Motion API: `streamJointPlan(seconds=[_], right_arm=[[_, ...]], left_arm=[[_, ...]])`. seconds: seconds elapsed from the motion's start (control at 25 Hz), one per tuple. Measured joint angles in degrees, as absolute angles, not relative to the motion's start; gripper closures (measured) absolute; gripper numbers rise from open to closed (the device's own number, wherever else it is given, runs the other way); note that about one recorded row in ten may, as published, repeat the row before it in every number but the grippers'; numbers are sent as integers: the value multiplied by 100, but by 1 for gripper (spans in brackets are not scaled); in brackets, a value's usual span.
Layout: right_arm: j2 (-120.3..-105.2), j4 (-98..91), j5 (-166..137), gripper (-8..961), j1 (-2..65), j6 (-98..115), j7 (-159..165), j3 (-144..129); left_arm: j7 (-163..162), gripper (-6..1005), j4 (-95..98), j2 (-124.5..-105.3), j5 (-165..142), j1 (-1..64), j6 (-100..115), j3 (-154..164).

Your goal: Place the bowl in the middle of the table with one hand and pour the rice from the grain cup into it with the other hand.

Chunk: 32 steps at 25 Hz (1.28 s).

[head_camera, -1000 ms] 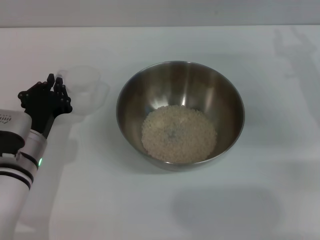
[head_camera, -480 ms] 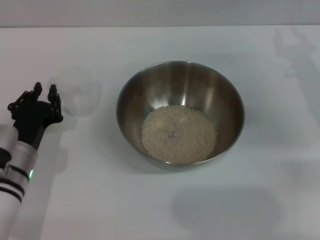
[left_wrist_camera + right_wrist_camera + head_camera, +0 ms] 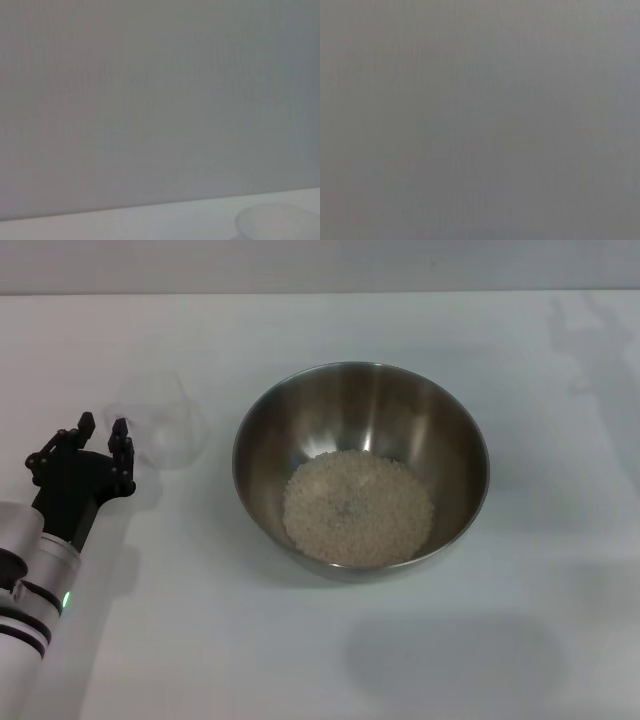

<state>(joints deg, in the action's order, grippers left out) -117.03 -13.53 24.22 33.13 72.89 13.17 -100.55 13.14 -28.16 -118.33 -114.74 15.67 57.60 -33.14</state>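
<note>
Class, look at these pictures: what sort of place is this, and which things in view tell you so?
Probably a robot test bench, not a home kitchen: a bare white table holds only a steel bowl of rice and an empty clear grain cup, with a black robot left hand beside the cup.

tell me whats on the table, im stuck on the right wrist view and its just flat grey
Observer: The head view shows the bowl in the middle of the table, with the rice heaped inside it.
Operator: wheres the cup
Observer: The grain cup lies on its side on the table to the robot's left of the bowl, apart from it, and looks empty.
Operator: is an arm holding it
Observer: No. The left pincer is open beside the cup, holding nothing.
Operator: and my right arm
Observer: It appears in no view.
</note>
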Motion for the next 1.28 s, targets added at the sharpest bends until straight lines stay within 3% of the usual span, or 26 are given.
streamJointPlan(seconds=[0.28, 0.48, 0.8, 1.04, 1.28], right_arm=[[-11722, -1350, 2426, 385, 3303, 7293, 1314, -10055], [-11724, -1336, 2426, 381, 3304, 7291, 1312, -10044], [-11732, -1336, 2426, 374, 3274, 7285, 1277, -9903], [-11890, -1333, 2392, 369, 3046, 7255, 1220, -9956], [-11968, -1319, 2385, 364, 2801, 7248, 1220, -10212]], left_arm=[[1279, 635, -2803, -11819, -11566, 1474, 5818, -3313], [1277, 440, -2777, -11820, -11824, 1224, 6111, -3334], [447, 438, -2421, -11836, -12381, 781, 7678, -3311], [-138, 433, -2151, -11858, -12401, 975, 8239, -3523], [-115, 204, -2014, -11866, -12391, 1258, 8215, -3709]])
